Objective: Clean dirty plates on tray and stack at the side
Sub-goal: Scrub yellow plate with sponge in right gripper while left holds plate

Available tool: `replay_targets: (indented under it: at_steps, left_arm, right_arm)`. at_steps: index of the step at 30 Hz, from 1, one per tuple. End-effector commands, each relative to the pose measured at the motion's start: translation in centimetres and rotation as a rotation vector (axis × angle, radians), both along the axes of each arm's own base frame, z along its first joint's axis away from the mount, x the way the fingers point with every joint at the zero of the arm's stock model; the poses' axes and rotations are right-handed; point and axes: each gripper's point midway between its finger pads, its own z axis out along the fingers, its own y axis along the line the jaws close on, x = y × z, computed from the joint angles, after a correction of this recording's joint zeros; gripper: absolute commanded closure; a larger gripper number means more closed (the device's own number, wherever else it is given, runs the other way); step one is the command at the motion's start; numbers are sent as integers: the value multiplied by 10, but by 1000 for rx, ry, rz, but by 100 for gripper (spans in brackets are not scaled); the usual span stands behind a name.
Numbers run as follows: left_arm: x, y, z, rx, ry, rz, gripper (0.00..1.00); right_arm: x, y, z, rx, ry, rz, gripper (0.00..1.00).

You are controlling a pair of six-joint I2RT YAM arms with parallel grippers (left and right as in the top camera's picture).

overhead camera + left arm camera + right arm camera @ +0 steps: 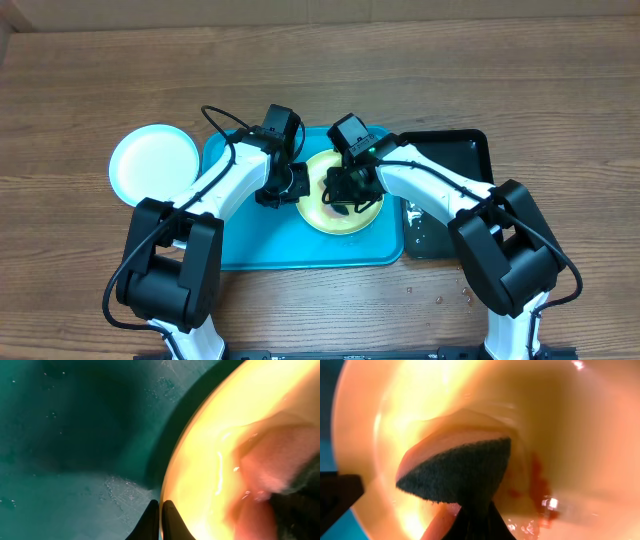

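Scrubbing is the step now. The right end effector (347,188) is closed on a soft pink sponge (460,467) with a rough dark side, pressed into the round, shiny plate (345,222) on the tray (300,250). The left end effector (160,506) pinches the plate's rim. Next, I think, rub the red smear (537,480) away.

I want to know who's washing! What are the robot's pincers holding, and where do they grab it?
The right pincer grips a sponge by its dark side. The left pincer seems to pinch the yellow-green plate at its rim.
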Motion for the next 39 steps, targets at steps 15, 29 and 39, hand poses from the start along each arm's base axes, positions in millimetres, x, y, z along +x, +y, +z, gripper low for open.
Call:
replay_targets:
  at_steps: [15,29,39]
  left_arm:
    - [-3,7,-7,37,12,-19,96]
    - [-2,7,-7,36,7,-18,96]
    - [-2,6,-7,35,5,-18,96]
  right_arm:
    - [24,-90,-18,-242,-12,-111,96]
    - [28,-32,37,61,12,87,96]
    - [37,-9,110,200,-93,184,96]
